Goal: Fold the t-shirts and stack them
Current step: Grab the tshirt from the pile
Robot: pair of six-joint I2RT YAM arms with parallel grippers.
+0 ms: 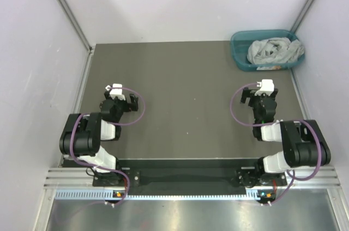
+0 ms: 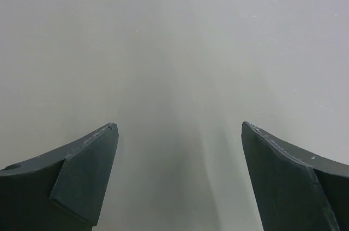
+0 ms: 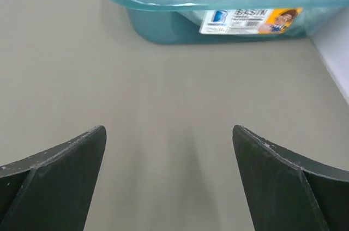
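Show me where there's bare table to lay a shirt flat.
Widest bare patch of the table: from the left wall across to the teal tub, and from the back wall down to the left gripper and right gripper. The strip between those two is bare too. Crowded only in the far right corner: the tub, heaped with t-shirts.

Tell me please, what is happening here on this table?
Nothing is being handled yet. The left gripper and the right gripper are both open and empty, held low over the table close to the arms' own bases. The grey t-shirts lie crumpled together in the teal tub at the far right corner. The right gripper faces that tub but does not touch it. No shirt has been taken out or folded.
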